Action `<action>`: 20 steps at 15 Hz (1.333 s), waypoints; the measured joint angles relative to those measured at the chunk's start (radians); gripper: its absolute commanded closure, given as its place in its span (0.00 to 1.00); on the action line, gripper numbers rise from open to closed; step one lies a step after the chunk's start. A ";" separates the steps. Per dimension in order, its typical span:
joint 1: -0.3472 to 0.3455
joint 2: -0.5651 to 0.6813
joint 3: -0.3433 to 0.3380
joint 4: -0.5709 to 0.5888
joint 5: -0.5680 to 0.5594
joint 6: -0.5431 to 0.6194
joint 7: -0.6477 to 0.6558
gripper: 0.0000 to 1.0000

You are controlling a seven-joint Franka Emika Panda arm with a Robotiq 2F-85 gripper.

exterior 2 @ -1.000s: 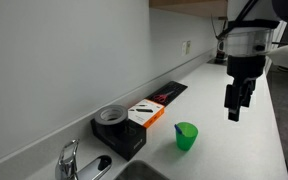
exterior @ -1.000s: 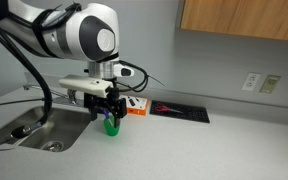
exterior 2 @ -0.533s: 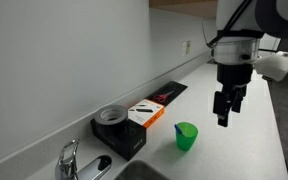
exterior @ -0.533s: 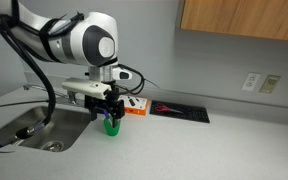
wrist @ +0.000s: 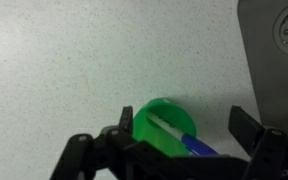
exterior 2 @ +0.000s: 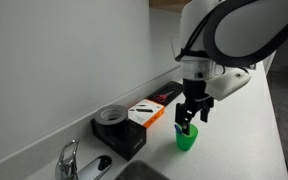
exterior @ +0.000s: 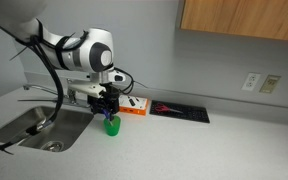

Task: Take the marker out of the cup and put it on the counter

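Note:
A green cup (exterior: 111, 126) stands on the grey counter next to the sink; it also shows in an exterior view (exterior 2: 186, 139) and in the wrist view (wrist: 154, 122). A marker (wrist: 176, 137) with a white barrel and a blue end leans inside the cup. My gripper (exterior: 106, 107) hangs just above the cup's rim in both exterior views (exterior 2: 189, 117). In the wrist view my gripper (wrist: 174, 152) is open, with a finger on each side of the cup and touching nothing.
A steel sink (exterior: 34, 126) lies beside the cup, with a faucet (exterior 2: 70, 160) at its back. An orange-and-white box (exterior 2: 144, 114), a roll of tape on a black box and a long, flat black object (exterior: 180, 110) stand along the wall. The open counter (exterior: 214, 150) stretches away.
The arm has moved across the counter and come down over the green cup. The gripper now sits right above the rim. The cup and the marker have not moved.

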 measured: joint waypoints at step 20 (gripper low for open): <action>0.053 0.153 -0.015 0.162 -0.015 0.011 0.124 0.00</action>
